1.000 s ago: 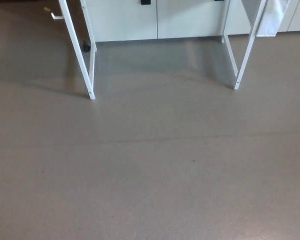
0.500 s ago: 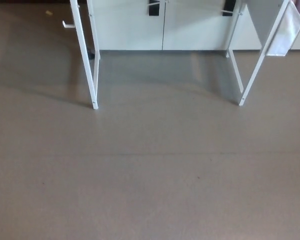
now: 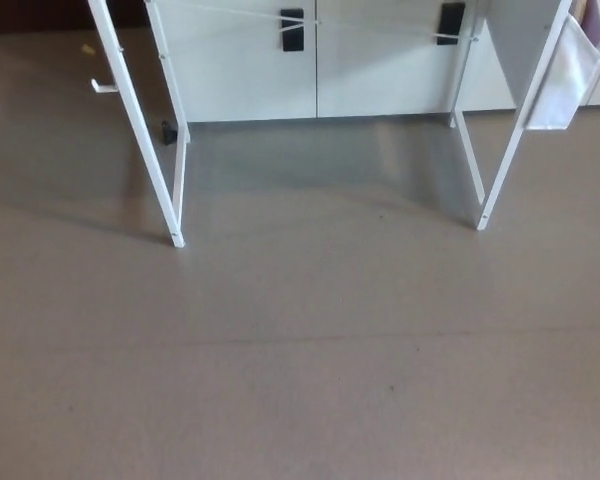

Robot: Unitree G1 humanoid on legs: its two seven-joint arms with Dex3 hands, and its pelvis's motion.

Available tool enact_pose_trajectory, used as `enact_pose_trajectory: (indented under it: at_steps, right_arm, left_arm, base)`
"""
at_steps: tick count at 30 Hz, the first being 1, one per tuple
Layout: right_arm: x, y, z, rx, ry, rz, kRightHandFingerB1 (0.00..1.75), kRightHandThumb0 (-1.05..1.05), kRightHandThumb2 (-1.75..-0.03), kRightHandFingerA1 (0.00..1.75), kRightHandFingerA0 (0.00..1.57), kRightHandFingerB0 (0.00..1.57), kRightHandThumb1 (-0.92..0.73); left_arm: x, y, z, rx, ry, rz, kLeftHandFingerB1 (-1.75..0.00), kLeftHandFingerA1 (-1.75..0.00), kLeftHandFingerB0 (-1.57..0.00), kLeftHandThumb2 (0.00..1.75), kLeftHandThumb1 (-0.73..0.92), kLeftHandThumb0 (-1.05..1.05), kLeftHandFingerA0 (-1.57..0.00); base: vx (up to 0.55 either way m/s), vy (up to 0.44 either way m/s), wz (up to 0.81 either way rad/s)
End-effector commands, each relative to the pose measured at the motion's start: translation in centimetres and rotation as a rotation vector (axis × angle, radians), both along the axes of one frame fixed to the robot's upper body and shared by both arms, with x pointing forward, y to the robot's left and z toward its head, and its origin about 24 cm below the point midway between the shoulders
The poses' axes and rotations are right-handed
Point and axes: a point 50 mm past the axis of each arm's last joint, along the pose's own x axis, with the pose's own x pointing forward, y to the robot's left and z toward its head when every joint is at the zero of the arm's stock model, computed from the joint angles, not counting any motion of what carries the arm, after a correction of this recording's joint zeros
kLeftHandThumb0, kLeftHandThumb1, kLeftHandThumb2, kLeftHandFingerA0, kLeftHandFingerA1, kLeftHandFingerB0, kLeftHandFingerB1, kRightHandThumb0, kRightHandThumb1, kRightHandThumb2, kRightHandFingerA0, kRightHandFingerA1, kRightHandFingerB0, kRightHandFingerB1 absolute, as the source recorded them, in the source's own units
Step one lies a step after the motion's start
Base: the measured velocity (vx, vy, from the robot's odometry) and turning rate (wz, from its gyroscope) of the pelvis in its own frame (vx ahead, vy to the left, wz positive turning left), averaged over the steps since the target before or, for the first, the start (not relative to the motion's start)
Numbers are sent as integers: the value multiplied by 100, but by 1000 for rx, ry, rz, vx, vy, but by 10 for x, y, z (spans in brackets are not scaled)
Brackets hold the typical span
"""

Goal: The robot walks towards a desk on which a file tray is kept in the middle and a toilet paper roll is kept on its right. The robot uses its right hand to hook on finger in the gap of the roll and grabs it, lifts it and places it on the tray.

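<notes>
Only the lower part of the white desk shows in the head view: its left front leg (image 3: 140, 125) and its right front leg (image 3: 515, 145) stand on the grey-brown floor (image 3: 300, 350). The desk top, the file tray and the toilet paper roll lie above the picture's upper edge. Neither of my hands shows.
Behind the desk stands a white cabinet (image 3: 315, 60) with two black handles (image 3: 292, 28). A white cloth or bag (image 3: 565, 75) hangs at the desk's right side. A small white hook (image 3: 103, 86) sticks out from the desk's left leg frame at the far left.
The whole picture has shifted: the desk legs sit lower in the frame and more of the cabinet shows, so the camera has moved nearer and tilted. Nothing else has changed.
</notes>
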Motion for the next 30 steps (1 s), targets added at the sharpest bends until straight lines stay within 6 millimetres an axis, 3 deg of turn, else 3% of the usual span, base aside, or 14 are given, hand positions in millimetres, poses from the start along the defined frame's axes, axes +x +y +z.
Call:
enact_pose_trajectory:
  at_steps: [1,3,4,5,6,7,8,9,10,22,24,25,27,30]
  right_arm:
    - [3,-2,3,-36,3,13,24,-49,-67,33,2,7,-49]
    - [3,-1,3,-61,5,34,22,-59,-60,39,15,9,-57]
    - [3,-1,2,-86,23,60,35,-49,-80,46,0,4,-36]
    - [3,-1,2,-58,7,35,22,-50,-58,37,8,9,-53]
    - [2,-2,1,-30,-12,21,31,-48,-78,40,0,0,-35]
    - [1,-2,1,15,-45,-17,33,-45,-77,42,0,0,-33]
    - [1,-2,2,31,-56,-31,33,-45,-77,42,0,0,-33]
    - [1,-2,2,14,-47,-15,21,-48,-58,35,7,8,-50]
    - [1,-2,3,-19,-13,8,23,-46,-58,32,4,8,-51]
    - [3,0,3,-47,-20,42,31,-49,-79,46,0,1,-37]
    - [3,-1,2,4,-62,-35,22,-42,-57,37,8,8,-51]
    - [4,0,1,-23,-50,0,50,-30,-94,50,3,0,-44]
    - [5,-1,2,-83,31,53,22,-55,-60,41,26,10,-55]
    - [4,-1,3,-24,-37,22,29,-51,-79,37,0,0,-37]
  left_arm:
    - [1,6,3,20,-1,-22,0,-5,0,77,92,-77,0]
    - [1,6,3,27,5,-18,-10,-15,0,117,87,-84,0]
    - [1,7,3,33,10,-21,-12,-17,0,118,86,-83,0]
    - [1,7,3,26,7,-9,-11,-16,0,117,87,-85,0]
    - [1,7,3,15,-4,7,0,-8,0,76,92,-77,0]
    - [1,7,3,15,-4,9,-11,-17,0,117,85,-85,0]
    - [1,7,4,16,-3,8,-11,-17,0,117,85,-85,0]
    - [1,7,4,15,-1,11,0,-8,0,75,92,-77,0]
    - [1,5,5,17,-6,-3,0,-7,0,103,81,-85,0]
    - [4,7,5,16,-27,2,-1,-7,0,116,91,-93,0]
    - [4,6,6,7,-35,3,0,-5,0,115,91,-94,0]
    - [4,6,5,16,-30,-1,-1,-5,0,115,91,-93,0]
    - [3,6,5,3,-45,11,0,-5,0,115,91,-94,0]
    - [4,7,5,25,-33,3,0,-5,0,115,91,-94,0]
  base:
    - [200,142,-11]
    - [218,175,-6]
    - [379,148,6]
    - [302,173,-10]
    - [290,151,-29]
    - [222,126,1]
    - [290,108,12]
    - [246,88,3]
    - [214,55,7]
    - [318,-146,19]
    - [342,-105,-3]
    - [211,-72,-10]
    - [302,-33,-1]
    - [302,37,-16]
